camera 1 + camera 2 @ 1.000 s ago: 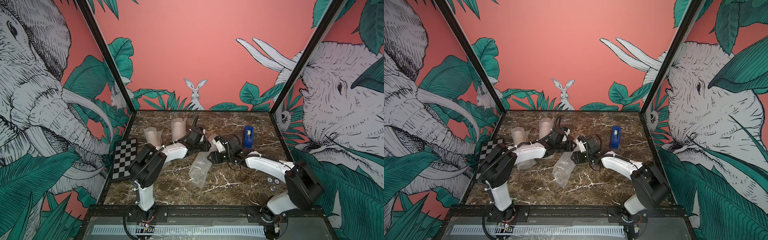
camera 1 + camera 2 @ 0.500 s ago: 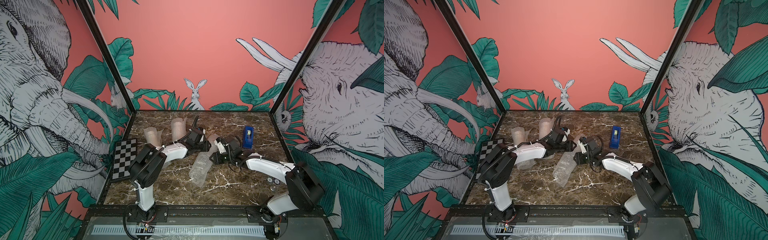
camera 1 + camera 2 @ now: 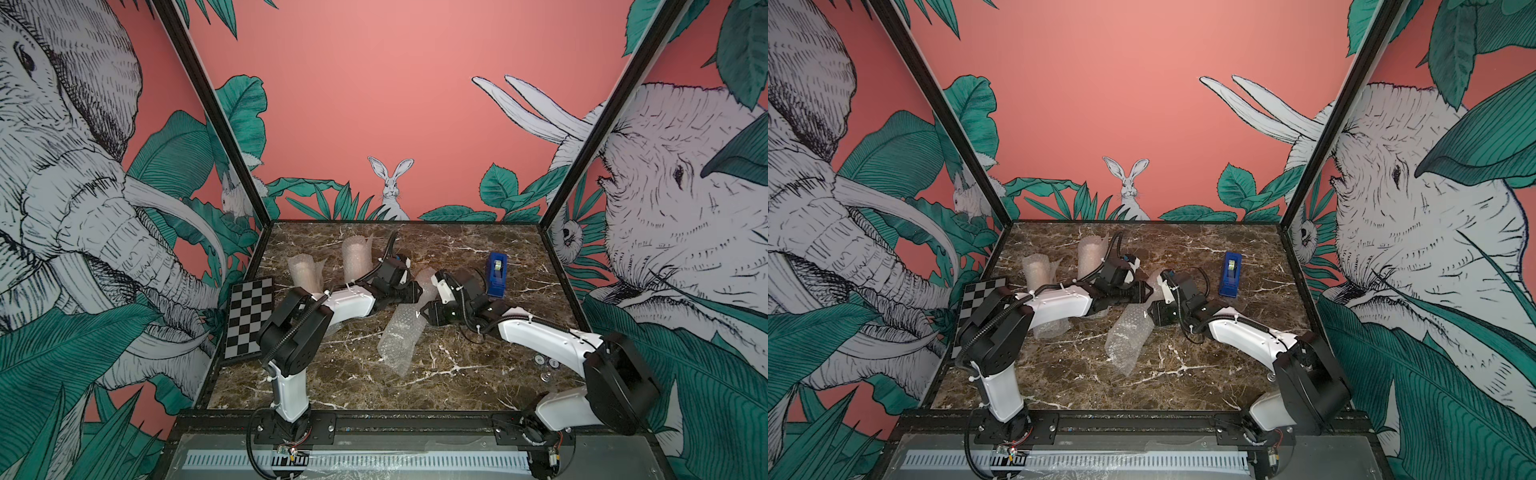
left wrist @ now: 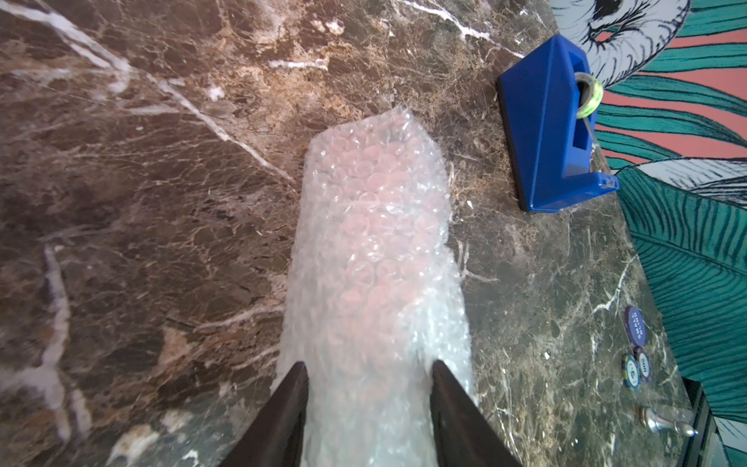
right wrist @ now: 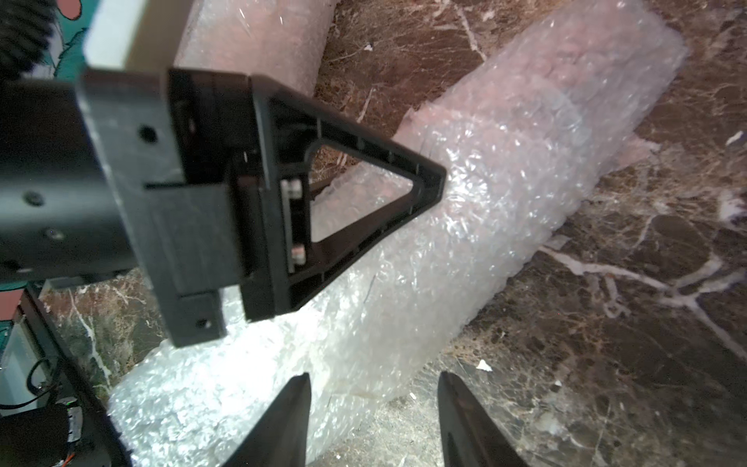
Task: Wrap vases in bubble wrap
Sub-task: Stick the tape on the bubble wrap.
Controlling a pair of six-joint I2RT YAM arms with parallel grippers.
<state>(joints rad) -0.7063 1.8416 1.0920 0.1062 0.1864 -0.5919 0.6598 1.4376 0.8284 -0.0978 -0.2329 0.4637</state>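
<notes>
On my counter (image 3: 457, 382), two wrapped vases (image 3: 356, 262) stand far left; a wrapped bundle (image 3: 397, 338) lies mid-counter, tape dispenser (image 3: 496, 270) to its right, checkerboard (image 3: 248, 318) at left edge.

The only lettering is white print on a dark blue round chip (image 4: 634, 324) lying on the desk (image 4: 161, 202), seemingly "SMALL BLIND", though it is small and blurred.

Glossy, veined brown marble-look bench (image 4: 161, 161); crinkly, shiny translucent plastic bubble wrap (image 4: 376, 242); smooth blue plastic tape dispenser (image 4: 541, 133).
</notes>
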